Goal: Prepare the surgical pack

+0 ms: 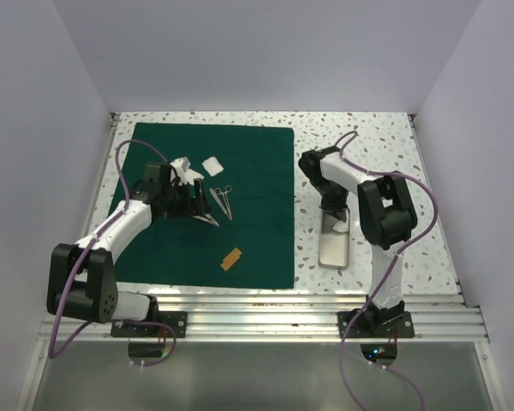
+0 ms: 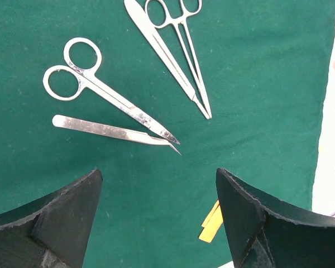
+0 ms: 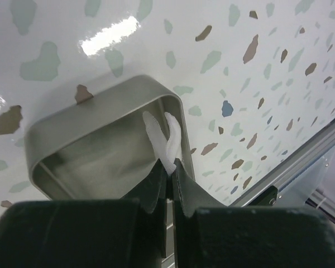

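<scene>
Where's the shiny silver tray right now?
In the top view, the silver tray lies on the speckled table on the right side, just beside the green drape's right edge, with the right end effector at its far end.

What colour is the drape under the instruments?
Dark green; the drape shows best in the left wrist view.

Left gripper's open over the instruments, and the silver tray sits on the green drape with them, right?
No: the silver tray sits on the speckled tabletop beside the green drape, as the top view shows. The rest holds.
</scene>
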